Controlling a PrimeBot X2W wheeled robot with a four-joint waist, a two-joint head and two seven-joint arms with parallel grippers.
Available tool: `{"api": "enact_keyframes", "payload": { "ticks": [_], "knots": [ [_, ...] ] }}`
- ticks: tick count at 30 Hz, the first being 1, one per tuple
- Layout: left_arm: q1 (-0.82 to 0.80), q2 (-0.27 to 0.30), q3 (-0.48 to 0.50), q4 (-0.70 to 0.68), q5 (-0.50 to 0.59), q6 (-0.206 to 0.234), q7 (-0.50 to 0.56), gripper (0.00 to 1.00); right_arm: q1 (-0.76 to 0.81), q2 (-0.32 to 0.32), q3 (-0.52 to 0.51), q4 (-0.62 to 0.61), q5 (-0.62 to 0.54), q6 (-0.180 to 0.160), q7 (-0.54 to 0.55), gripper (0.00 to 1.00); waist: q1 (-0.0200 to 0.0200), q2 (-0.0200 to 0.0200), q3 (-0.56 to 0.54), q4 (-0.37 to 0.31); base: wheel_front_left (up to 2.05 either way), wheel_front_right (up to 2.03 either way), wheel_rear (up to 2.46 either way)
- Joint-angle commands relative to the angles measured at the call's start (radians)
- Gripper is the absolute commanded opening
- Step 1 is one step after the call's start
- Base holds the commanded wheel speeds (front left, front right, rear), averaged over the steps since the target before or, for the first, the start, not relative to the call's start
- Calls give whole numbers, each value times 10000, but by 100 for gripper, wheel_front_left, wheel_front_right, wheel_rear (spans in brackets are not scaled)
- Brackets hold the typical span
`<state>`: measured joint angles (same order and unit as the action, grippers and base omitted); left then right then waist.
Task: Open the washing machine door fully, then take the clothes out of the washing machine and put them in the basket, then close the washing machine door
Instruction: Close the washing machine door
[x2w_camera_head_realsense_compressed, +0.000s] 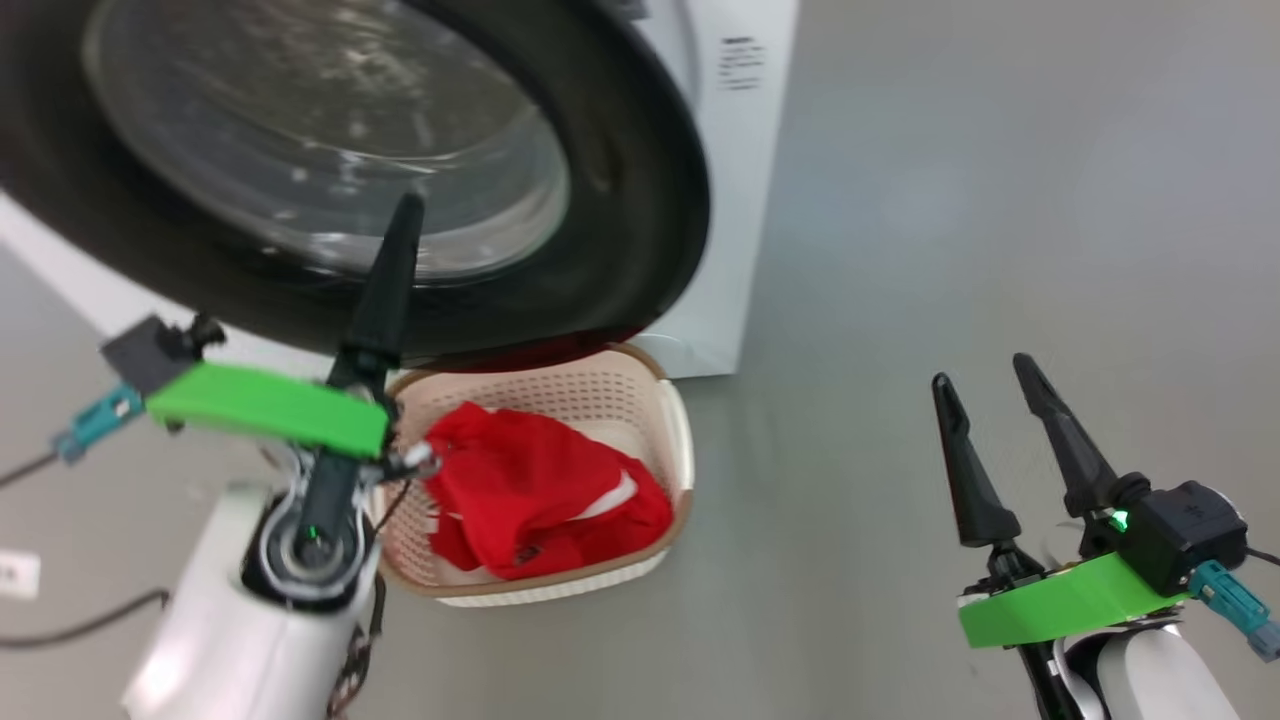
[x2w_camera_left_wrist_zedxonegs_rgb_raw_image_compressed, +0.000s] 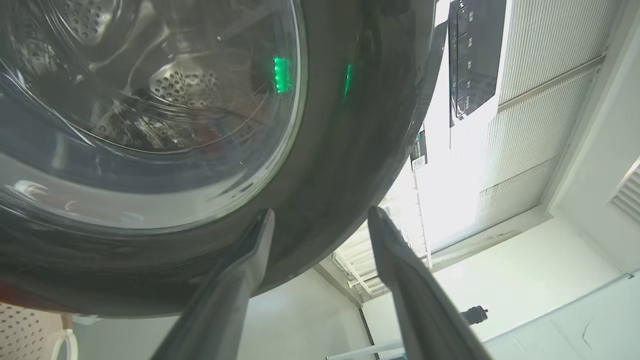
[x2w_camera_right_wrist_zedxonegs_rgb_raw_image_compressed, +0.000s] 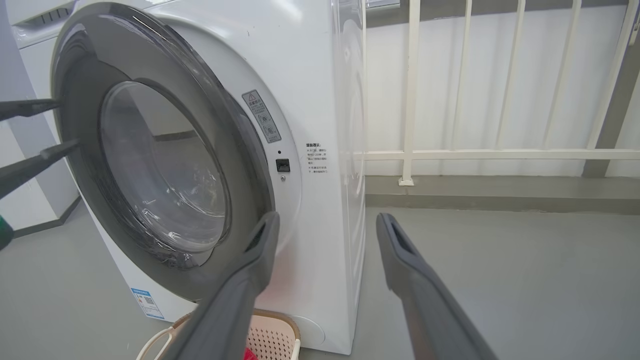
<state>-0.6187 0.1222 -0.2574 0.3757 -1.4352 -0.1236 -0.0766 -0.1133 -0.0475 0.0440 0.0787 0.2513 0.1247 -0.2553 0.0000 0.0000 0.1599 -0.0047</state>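
On the grey floor (x2w_camera_head_realsense_compressed: 950, 200), near the edge where a white railing (x2w_camera_right_wrist_zedxonegs_rgb_raw_image_compressed: 500, 154) runs, stands the white washer (x2w_camera_right_wrist_zedxonegs_rgb_raw_image_compressed: 320, 75). A strip of small print and a warning sticker sit on its front panel.

Its door (x2w_camera_right_wrist_zedxonegs_rgb_raw_image_compressed: 165, 165) is partly open. The black rim stands off the front panel on the latch side, and the small dark latch slot shows bare beside it. Through the bulging glass, in the left wrist view, the perforated steel drum can be made out. Whether anything lies inside the drum I cannot tell.

The basket (x2w_camera_head_realsense_compressed: 560, 385) sits on the floor at the washer's foot, just beside the front panel and under the door's lower rim. Its cream perforated walls and brown rim are upright.

The clothes (x2w_camera_head_realsense_compressed: 540, 490) lie inside the basket as a crumpled red heap with a thin white stripe showing. A red glint of them reflects in the underside of the door rim.

The left hand (x2w_camera_left_wrist_zedxonegs_rgb_raw_image_compressed: 322, 215) is raised at the door's rim. Its two dark fingers are spread apart with nothing between them, and their tips are just short of or touching the glossy black surface; which of the two, I cannot tell.

The right hand (x2w_camera_right_wrist_zedxonegs_rgb_raw_image_compressed: 327, 220) hangs over bare floor, well apart from the basket and pointing towards the washer's front corner. Its fingers are also spread wide and empty.
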Motion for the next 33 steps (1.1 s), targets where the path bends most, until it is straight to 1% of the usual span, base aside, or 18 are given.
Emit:
{"api": "enact_keyframes", "payload": {
  "ticks": [1, 5, 8, 11, 15, 19, 21, 28, 33],
  "knots": [
    [148, 424, 162, -433, 390, -70, -272, 100, -246, -27, 131, -234, -65, 60, -65, 100, 0, 0, -311, 606, 0, 0, 0],
    [741, 845, -345, -814, 1783, -8, -991, 100, -142, -27, -54, -234, -146, 60, -65, 100, 0, 0, -569, 939, 0, 0, 0],
    [1197, 1221, -741, -1091, 3061, 303, -1422, 100, -23, -27, -203, -260, -223, 60, -65, 100, 0, 0, -789, 1101, 0, 0, 0],
    [1742, 1461, -874, -1460, 4173, 711, -1697, 100, 136, -27, -373, -327, -283, 60, -65, 100, 0, 0, -1043, 1191, 0, 0, 0],
    [2562, 1738, -872, -2047, 5671, 1385, -1824, 100, 388, -27, -519, -378, -317, 60, -65, 100, 0, 0, -1356, 1198, 0, 0, 0],
    [3459, 1897, -678, -2786, 6946, 2020, -1845, 100, 661, -27, -615, -447, -348, 60, -65, 100, 0, 0, -1599, 1104, 0, 0, 0],
    [3838, 1943, -483, -3082, 7418, 2219, -1847, 100, 773, -27, -665, -508, -401, 60, -65, 100, 0, 0, -1650, 1051, 0, 0, 0],
    [4833, 1939, -34, -3675, 8375, 2321, -1850, 100, 1090, -27, -782, -611, -521, 60, -65, 100, 0, 0, -1828, 891, 0, 0, 0],
    [5453, 1730, 320, -3678, 8792, 2301, -1850, 100, 1414, -27, -995, -693, -479, 60, -65, 100, 0, 0, -1987, 807, 0, 0, 0]
  ]
}}
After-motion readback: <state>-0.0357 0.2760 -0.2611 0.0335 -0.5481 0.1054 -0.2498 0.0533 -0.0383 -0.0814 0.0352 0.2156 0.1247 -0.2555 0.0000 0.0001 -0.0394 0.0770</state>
